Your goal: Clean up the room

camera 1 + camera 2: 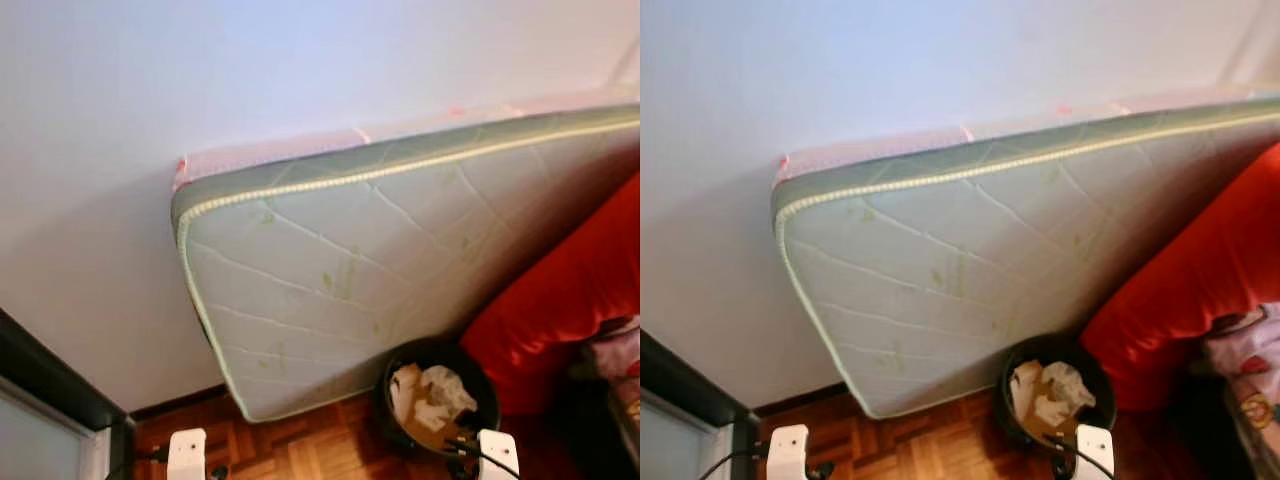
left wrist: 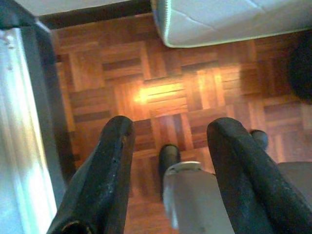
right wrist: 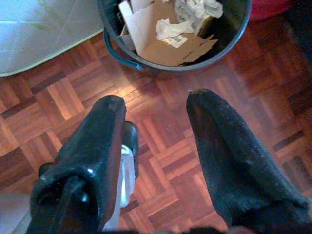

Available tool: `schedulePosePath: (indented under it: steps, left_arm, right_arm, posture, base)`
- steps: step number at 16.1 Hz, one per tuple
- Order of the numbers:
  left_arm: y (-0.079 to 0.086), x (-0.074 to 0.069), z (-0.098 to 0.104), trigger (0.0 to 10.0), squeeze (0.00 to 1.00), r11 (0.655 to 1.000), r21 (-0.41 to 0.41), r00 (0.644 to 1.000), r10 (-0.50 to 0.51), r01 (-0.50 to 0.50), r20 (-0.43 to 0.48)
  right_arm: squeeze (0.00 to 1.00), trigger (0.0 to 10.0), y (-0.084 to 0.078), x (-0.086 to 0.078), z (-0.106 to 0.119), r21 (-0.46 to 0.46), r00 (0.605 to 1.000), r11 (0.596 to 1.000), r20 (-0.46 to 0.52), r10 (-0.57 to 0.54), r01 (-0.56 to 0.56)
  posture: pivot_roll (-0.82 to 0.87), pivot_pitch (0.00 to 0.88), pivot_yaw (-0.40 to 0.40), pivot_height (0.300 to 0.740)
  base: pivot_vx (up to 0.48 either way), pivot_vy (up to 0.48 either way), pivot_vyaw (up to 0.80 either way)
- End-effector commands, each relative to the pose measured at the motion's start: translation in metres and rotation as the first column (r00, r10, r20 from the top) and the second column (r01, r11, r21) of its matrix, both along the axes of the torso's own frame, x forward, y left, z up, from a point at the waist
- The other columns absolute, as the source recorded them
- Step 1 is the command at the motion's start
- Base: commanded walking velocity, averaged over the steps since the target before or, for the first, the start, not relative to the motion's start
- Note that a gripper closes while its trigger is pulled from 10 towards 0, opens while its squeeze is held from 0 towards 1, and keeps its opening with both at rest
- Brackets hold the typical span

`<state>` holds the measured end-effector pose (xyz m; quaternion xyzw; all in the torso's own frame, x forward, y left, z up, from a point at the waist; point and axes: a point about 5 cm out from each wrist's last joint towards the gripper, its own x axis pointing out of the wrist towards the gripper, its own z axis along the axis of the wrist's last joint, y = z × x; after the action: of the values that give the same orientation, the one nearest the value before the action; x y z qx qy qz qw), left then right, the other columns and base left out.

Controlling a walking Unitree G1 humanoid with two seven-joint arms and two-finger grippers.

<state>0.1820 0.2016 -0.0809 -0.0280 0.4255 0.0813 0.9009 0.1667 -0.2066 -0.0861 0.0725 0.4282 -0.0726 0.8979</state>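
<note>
Bin (image 3: 175,34) of cardboard scraps stood just ahead of the right tool (image 3: 156,141), whose fingers gaped wide and empty (the left tool (image 2: 168,161) likewise), so searching for stray litter seemed wisest.

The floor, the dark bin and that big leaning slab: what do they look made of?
The reddish-brown parquet floor looks like glossy varnished wood: small blocks in a basket-weave pattern, with a light glare. The dark round bin seems to be smooth plastic, holding cardboard and crumpled paper. The pale green quilted mattress looks like stitched fabric over padding.
</note>
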Motion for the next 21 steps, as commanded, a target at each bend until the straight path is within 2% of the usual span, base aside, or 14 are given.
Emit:
schedulePosePath:
  steps: [1, 5, 11, 18, 21]
  left_arm:
    - [0.024, -0.002, 0.002, 10.0, 0.00, 0.980, 0.061, 0.975, -0.180, 0.189, -0.126]
    - [0.022, 0.000, 0.002, 10.0, 0.00, 0.981, 0.060, 0.976, -0.178, 0.186, -0.123]
    - [0.018, -0.005, -0.001, 10.0, 0.00, 0.981, 0.051, 0.975, -0.180, 0.188, -0.132]
    - [0.013, 0.001, 0.001, 10.0, 0.00, 0.981, 0.048, 0.975, -0.179, 0.187, -0.130]
    - [0.015, 0.001, 0.001, 10.0, 0.00, 0.981, 0.050, 0.976, -0.179, 0.186, -0.127]
  right_arm:
    - [0.00, 10.0, 0.013, 0.012, 0.001, 0.122, 0.995, 0.989, -0.054, -0.081, 0.087]
    - [0.00, 10.0, 0.013, 0.013, 0.001, 0.126, 0.995, 0.988, -0.052, -0.086, 0.092]
    - [0.00, 10.0, 0.011, 0.015, 0.002, 0.121, 0.995, 0.988, -0.043, -0.095, 0.099]
    - [0.00, 10.0, 0.012, 0.015, 0.002, 0.118, 0.995, 0.989, -0.048, -0.083, 0.089]
    - [0.00, 10.0, 0.012, 0.016, 0.003, 0.125, 0.994, 0.986, -0.032, -0.102, 0.105]
  posture:
    - [0.10, 0.000, -0.028, 0.740]
    - [0.10, 0.000, -0.032, 0.740]
    - [0.09, 0.000, -0.035, 0.740]
    - [0.09, 0.000, -0.036, 0.740]
    - [0.09, 0.000, -0.033, 0.740]
  base:
    - [0.000, -0.311, -0.52]
    - [0.000, -0.312, -0.80]
    - [0.000, -0.312, 0.00]
    - [0.000, -0.311, -0.69]
    - [0.000, -0.311, 0.00]
